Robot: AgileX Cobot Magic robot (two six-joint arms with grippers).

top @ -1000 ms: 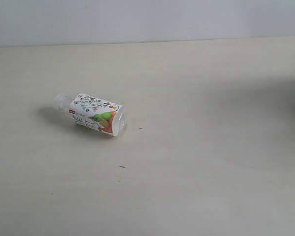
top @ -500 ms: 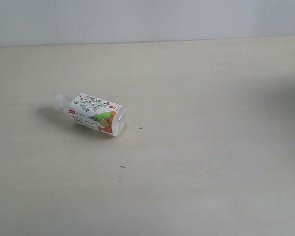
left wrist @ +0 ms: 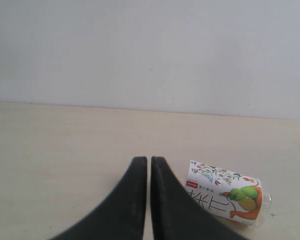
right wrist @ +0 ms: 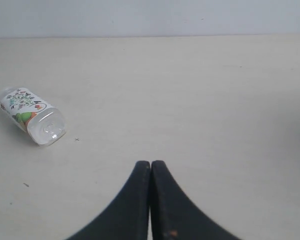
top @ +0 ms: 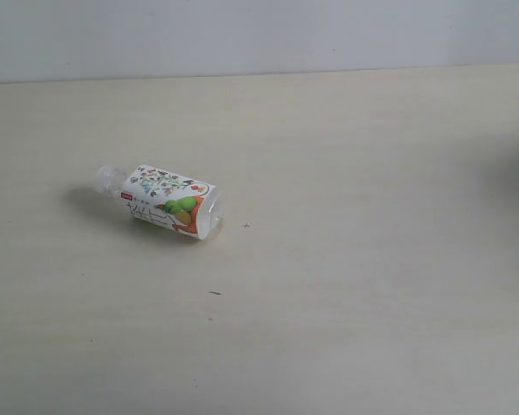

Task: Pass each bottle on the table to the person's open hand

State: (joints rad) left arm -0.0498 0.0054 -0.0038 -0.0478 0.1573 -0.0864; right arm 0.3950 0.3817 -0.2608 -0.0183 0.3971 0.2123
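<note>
One small clear bottle point(top: 163, 201) with a white fruit-and-flower label lies on its side on the pale beige table point(top: 355, 173), left of centre, its cap pointing left. The bottle point(left wrist: 225, 196) also shows just beside my left gripper point(left wrist: 149, 161), which is shut with nothing between its black fingers. From the right wrist, the bottle point(right wrist: 32, 115) lies far off, its clear base turned toward the camera. My right gripper point(right wrist: 150, 164) is shut and empty above bare tabletop. Neither gripper appears in the exterior view. The person's open hand is out of view.
A pale grey wall point(top: 259, 35) stands behind the table's far edge. A few tiny dark specks point(top: 214, 293) dot the tabletop near the bottle. A faint shadow darkens the table at the right side point(top: 510, 173).
</note>
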